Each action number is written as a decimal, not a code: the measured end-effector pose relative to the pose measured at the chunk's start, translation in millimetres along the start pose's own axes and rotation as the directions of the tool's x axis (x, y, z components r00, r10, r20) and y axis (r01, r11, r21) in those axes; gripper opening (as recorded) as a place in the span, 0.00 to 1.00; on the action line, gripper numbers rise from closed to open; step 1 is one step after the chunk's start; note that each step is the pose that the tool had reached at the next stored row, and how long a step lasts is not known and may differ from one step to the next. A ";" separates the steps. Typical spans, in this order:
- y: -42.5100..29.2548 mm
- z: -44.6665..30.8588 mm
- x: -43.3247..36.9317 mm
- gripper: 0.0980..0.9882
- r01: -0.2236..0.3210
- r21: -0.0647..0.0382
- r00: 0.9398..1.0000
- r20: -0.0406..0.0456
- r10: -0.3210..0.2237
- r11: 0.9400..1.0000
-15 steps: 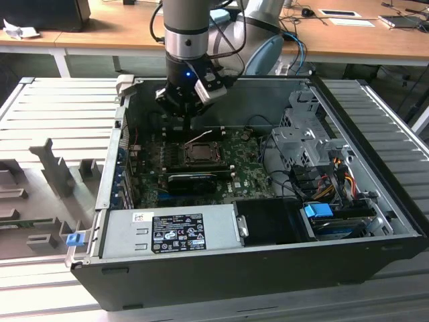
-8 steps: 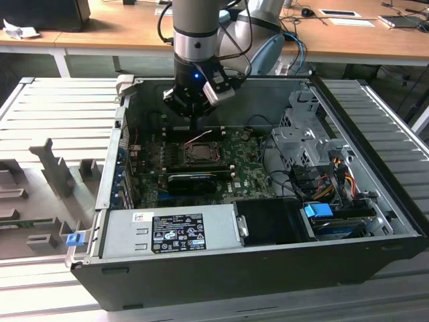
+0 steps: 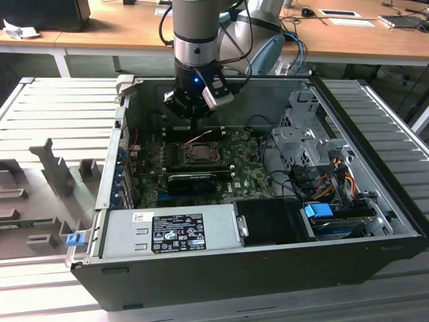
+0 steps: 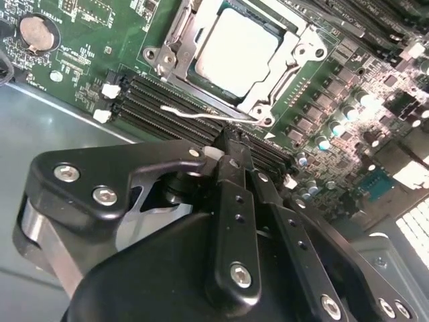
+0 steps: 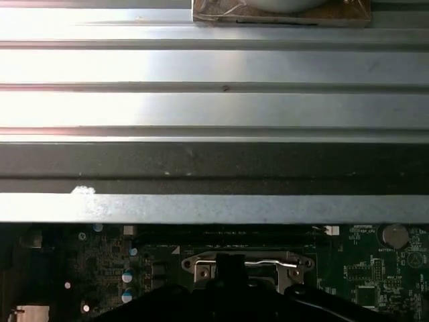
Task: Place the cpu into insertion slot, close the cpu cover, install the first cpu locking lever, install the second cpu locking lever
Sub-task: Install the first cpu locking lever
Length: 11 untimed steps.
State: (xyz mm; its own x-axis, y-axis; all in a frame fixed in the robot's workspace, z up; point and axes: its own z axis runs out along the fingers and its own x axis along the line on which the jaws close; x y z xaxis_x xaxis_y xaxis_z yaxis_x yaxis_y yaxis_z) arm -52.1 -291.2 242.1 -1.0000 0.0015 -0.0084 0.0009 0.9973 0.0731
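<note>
CPU (image 4: 236, 50) sits seated in its socket on the green motherboard (image 4: 80, 54), its pale silvery face showing through the square opening of the cpu cover (image 4: 298, 57), which lies flat around it. The gripper (image 4: 231, 151) hovers just beside the socket's edge, its slim black fingers (image 4: 234, 194) pressed together with nothing between them, tips close to a thin wire locking lever (image 4: 201, 115) that runs along that side and appears not yet latched. In the exterior view the gripper (image 3: 194, 121) hangs over the far part of the open computer case (image 3: 268, 261), just beyond the socket. Judging from this, placement and cover closing look done; the levers remain.
</note>
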 end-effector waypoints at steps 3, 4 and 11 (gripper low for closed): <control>-0.2 2.8 -3.2 0.01 0.008 0.000 1.000 0.000 -0.008 1.000; -0.2 3.6 -5.6 0.01 0.012 -0.001 1.000 -0.001 -0.012 1.000; -0.2 7.0 -8.6 0.01 0.043 -0.018 0.999 -0.002 -0.044 0.999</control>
State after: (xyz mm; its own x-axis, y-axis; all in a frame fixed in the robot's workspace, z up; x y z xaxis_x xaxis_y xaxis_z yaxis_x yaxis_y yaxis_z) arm -43.4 -290.9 235.2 -0.9991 -0.0421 -0.0093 -0.0428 0.9949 0.0908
